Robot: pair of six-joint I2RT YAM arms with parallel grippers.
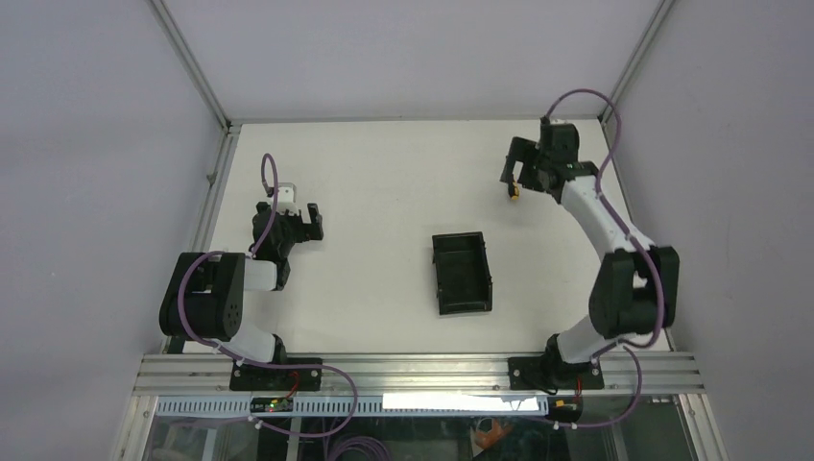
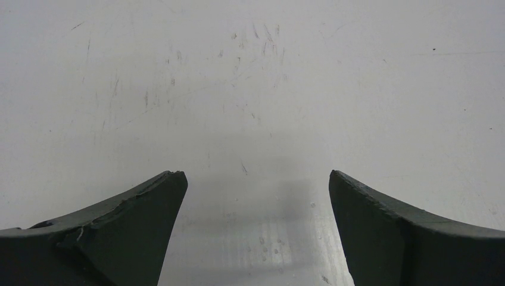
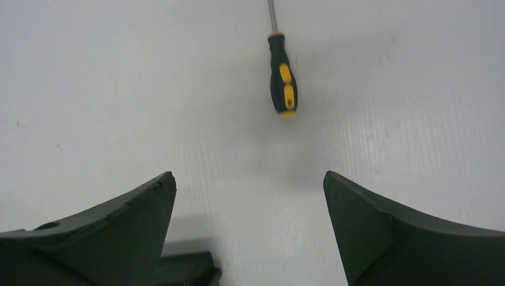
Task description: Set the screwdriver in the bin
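Observation:
The screwdriver (image 3: 282, 77) lies on the white table with its black-and-yellow handle toward my right gripper and its thin shaft running out of the top of the right wrist view. In the top view it (image 1: 516, 196) shows as a small yellow-tipped piece at the far right. My right gripper (image 3: 247, 182) is open and empty, hovering just short of the handle; it also shows in the top view (image 1: 514, 176). The black bin (image 1: 462, 274) sits mid-table, empty, and a corner of it (image 3: 184, 268) shows in the right wrist view. My left gripper (image 1: 299, 223) is open and empty over bare table (image 2: 256, 176).
Grey walls and metal frame rails (image 1: 216, 182) bound the table on the left, back and right. An aluminium rail (image 1: 413, 370) carries both arm bases at the near edge.

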